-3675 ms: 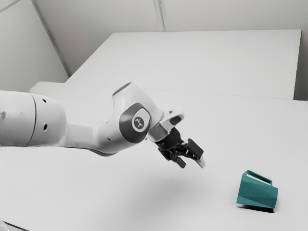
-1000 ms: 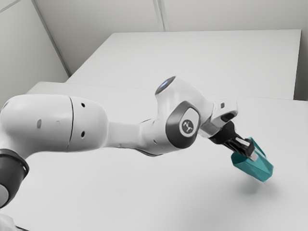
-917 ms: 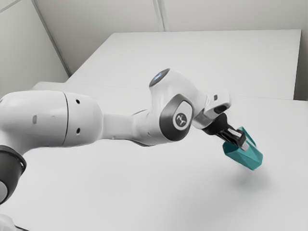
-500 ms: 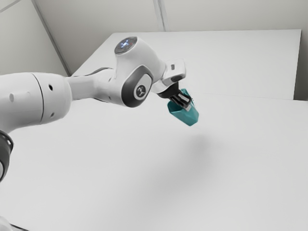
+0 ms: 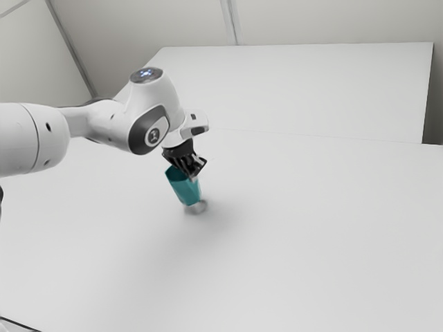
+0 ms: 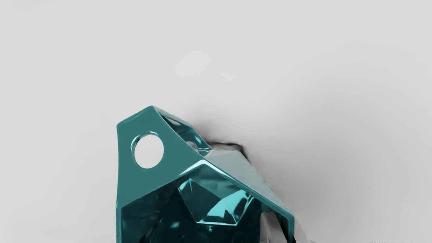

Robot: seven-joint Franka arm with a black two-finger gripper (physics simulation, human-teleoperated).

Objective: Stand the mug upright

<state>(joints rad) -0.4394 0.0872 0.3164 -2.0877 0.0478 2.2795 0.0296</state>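
"Teal mug (image 5: 183,187), low over the surface (image 5: 311,256), mouth toward eleven o'clock: condition?"

"Leaning, nearly upright. Tool (image 5: 194,177), at its one o'clock: pinching the mug's wall."

"Outstanding?"

"Presumably final straightening, flat seating, release."

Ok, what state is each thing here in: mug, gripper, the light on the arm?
Mug: leaning, mouth upward, held; whether its base touches the table, I can't tell.
Gripper: shut on the mug's wall, one finger inside the mug.
Light on the arm: lit, bluish.
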